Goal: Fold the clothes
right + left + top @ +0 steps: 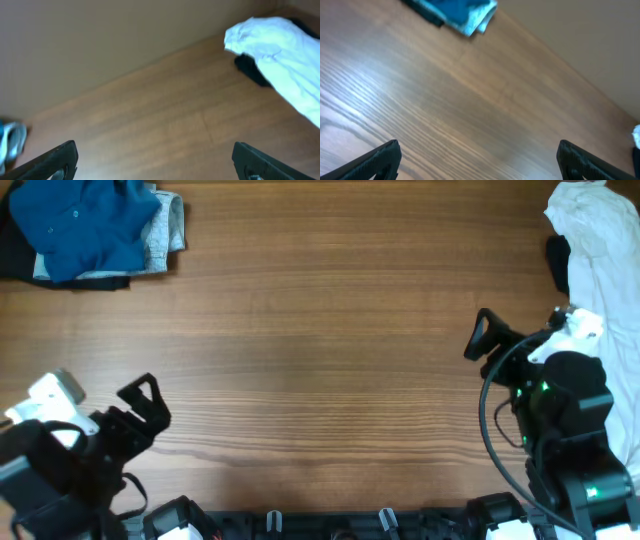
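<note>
At the near-left corner of the worktop [320, 360], the L arm [60, 450] sits tucked close to the near edge, wrist angled twd the far right. The L fingers [158, 405] are spread wide w/ nothing between them. In the L wrist view the two tips sit at the bottom corners, bare wood between.

Near right, the R arm [560, 410] runs near-to-far along the right side, then bends at the wrist so the R fingers [482, 330] point far & slightly left. They are also wide apart & empty, over bare wood. They don't touch the surface.

The blue top [85, 225] is in the far-left corner, well apart from both arms. It is bunched in a heap on a pale grey piece [170, 230] & a dark piece [25, 265]. The heap is wider left-right than near-far, so its long axis runs approx. along the far edge, which also crops it. Neck & sleeves can't be made out, so which way it points can't be told.

A white garment [600, 250] lies along the far-right edge, a dark item [558, 262] touching its left side.
</note>
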